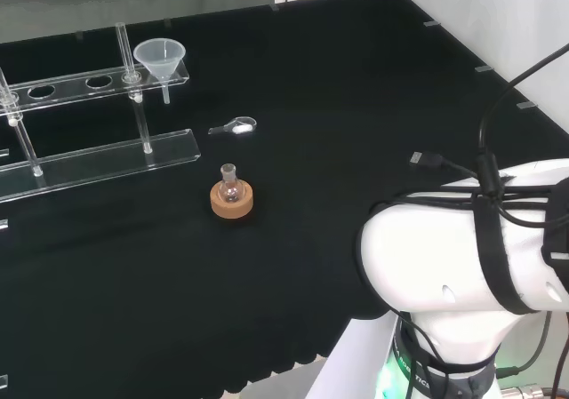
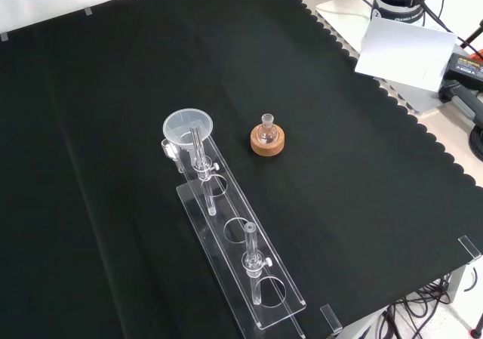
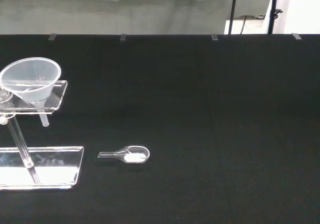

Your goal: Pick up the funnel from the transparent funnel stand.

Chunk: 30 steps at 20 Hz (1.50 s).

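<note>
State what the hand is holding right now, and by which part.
That cannot be told from these views. The funnel sits untouched in the end hole of the clear funnel stand, with nothing gripping it.

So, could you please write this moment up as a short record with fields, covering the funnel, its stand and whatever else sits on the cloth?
funnel: clear, seated upright in an end hole of the stand's upper shelf, stem hanging below
funnel stand: transparent, two shelves joined by clear posts; the other holes that show are empty
flask: small, round, upright on a cork ring, apart from the stand
scoop: small, clear, lying on the black cloth with something white in its bowl
task state: funnel not yet picked up
</note>
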Available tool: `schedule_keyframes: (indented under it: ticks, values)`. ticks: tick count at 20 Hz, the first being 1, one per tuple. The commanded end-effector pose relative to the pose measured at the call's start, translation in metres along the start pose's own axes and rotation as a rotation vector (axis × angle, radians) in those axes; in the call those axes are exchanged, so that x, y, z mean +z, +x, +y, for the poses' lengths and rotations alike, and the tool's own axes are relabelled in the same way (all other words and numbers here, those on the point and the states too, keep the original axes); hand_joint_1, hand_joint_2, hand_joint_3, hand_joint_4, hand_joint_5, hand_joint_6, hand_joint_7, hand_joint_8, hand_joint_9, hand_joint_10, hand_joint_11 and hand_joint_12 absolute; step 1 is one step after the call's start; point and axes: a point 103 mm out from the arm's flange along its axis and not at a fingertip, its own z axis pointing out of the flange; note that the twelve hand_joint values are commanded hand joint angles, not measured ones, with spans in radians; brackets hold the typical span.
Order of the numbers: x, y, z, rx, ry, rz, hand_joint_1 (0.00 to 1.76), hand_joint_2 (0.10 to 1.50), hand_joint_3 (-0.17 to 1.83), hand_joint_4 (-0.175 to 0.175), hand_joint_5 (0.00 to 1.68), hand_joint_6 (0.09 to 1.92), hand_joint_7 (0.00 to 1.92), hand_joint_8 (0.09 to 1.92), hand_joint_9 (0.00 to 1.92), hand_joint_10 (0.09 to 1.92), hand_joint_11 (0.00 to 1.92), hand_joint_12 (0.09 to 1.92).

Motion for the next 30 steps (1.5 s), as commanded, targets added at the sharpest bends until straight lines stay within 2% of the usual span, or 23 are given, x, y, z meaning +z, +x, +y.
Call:
schedule_keyframes:
  ticks: [1, 5, 11, 20, 26, 30]
  values:
    - [0.000, 0.000, 0.000, 0.000, -0.009, -0.005, 0.00, 1.08, 0.61, 0.042, 0.07, 0.16, 0.00, 0.31, 0.09, 0.61, 0.07, 1.30]
    - [0.001, 0.000, -0.001, -0.004, -0.011, -0.003, 0.00, 1.14, 0.48, 0.042, 0.11, 0.09, 0.00, 0.28, 0.08, 0.61, 0.04, 1.35]
    - [0.003, -0.001, 0.004, 0.012, -0.005, -0.004, 0.00, 1.15, 0.47, 0.041, 0.12, 0.09, 0.00, 0.28, 0.08, 0.61, 0.04, 1.35]
    - [0.019, 0.002, 0.028, 0.039, 0.009, 0.002, 0.00, 1.15, 0.46, 0.040, 0.13, 0.09, 0.00, 0.28, 0.09, 0.61, 0.03, 1.35]
    - [0.038, 0.008, 0.065, 0.036, 0.060, 0.003, 0.00, 1.14, 0.42, 0.039, 0.14, 0.09, 0.01, 0.29, 0.11, 0.62, 0.02, 1.36]
    - [0.055, 0.021, 0.103, 0.006, 0.103, -0.005, 0.04, 1.10, 0.39, 0.031, 0.14, 0.09, 0.03, 0.31, 0.18, 0.64, 0.02, 1.37]
